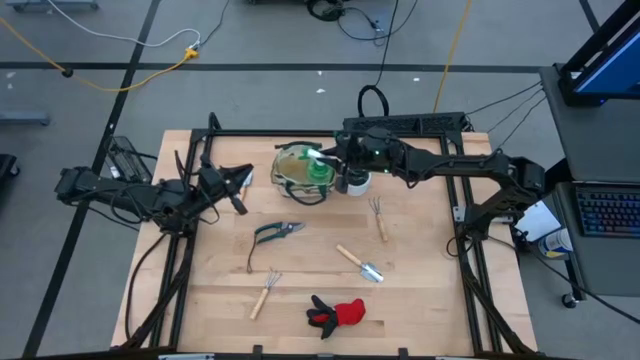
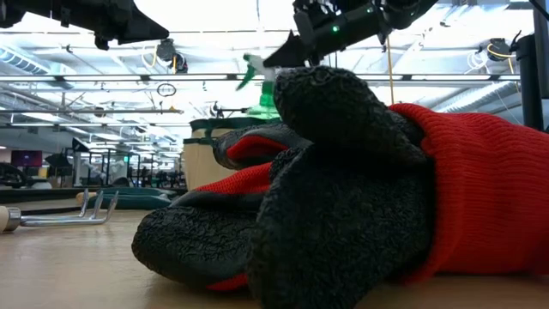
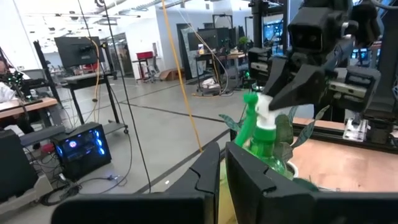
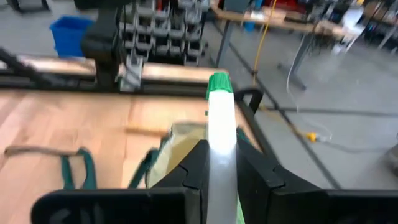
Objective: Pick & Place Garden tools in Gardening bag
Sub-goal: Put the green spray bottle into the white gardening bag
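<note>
Right gripper fingers are clamped on the green spray bottle, bottle upright, nozzle end up, hanging directly over the gardening bag at the desk's far edge. Next move is, I'd judge, the left gripper reaching over to the bottle and bag while the right holds the bottle in place: bottle's long axis vertical, bag mouth right below. Left gripper waits just left of the bag, fingers nearly closed, empty. Still on the desk: pruning shears, trowel, fork, rake, gloves.
</note>
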### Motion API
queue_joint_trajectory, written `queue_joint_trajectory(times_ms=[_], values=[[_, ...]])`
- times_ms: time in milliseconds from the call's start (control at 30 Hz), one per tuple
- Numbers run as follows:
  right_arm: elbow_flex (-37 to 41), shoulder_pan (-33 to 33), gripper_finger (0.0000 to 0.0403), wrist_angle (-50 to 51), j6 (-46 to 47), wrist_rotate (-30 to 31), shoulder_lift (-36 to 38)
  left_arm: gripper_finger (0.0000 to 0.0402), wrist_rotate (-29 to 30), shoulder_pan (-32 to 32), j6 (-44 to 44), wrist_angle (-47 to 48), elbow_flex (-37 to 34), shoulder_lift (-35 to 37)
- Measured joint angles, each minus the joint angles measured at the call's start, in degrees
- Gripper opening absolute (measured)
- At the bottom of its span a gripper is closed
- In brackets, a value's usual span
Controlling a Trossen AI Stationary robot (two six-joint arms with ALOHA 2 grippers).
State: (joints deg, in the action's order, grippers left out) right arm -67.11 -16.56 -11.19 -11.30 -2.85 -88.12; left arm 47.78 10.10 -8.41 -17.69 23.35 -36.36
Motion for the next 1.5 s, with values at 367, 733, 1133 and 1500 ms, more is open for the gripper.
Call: queue_joint_trajectory(times_ms=[367,733,1133,1500], values=[[0.0,0.0,0.0046,4.6,1.0,0.1,0.0,0.0031,-14.8,0.0,2.3,-1.0,0.0,-7.6],[0.0,0.0,0.0047,4.6,1.0,0.1,0.0,0.0031,-16.6,-6.4,-9.4,-3.8,7.1,-24.9],[0.0,0.0,0.0047,4.6,0.5,0.0,0.0,0.0031,-25.3,-17.4,-7.7,37.6,32.8,-42.1],[0.0,0.1,0.0047,4.6,-0.2,0.0,0.0,0.0034,-35.8,-21.2,-12.1,47.2,38.4,-44.8]])
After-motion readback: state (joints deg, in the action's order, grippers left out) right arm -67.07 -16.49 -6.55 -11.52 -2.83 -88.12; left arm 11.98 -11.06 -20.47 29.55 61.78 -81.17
